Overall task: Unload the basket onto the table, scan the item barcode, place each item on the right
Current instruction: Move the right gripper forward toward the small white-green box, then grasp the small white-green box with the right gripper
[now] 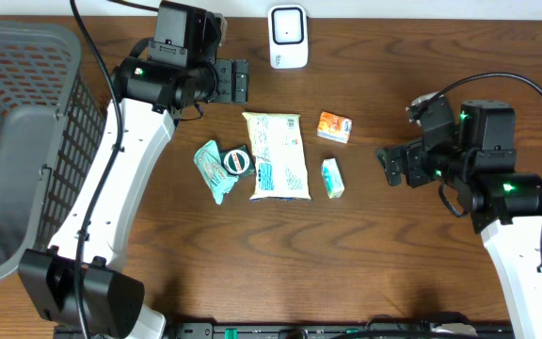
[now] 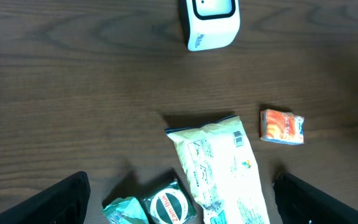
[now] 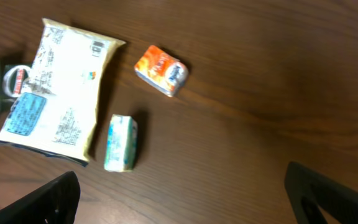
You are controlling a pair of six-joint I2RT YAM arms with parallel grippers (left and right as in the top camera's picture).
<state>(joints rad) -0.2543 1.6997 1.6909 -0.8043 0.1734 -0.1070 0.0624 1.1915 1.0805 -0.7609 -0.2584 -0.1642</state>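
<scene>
Left gripper [image 1: 245, 81] and right gripper [image 1: 385, 166] both stand wide open, holding nothing; white packet [image 1: 278, 155] lies flat between them, below scanner [image 1: 288, 38]; probably light, soft, crinkly; better pinch a short edge.

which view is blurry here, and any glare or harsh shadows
Overhead: sharp and evenly lit, only soft shadows, no strong glare on the table. Left wrist: mostly crisp, print on the large packet shows, its own fingers dark and soft at the bottom corners. Right wrist: the blurriest, the orange packet and small box look smeared.
</scene>
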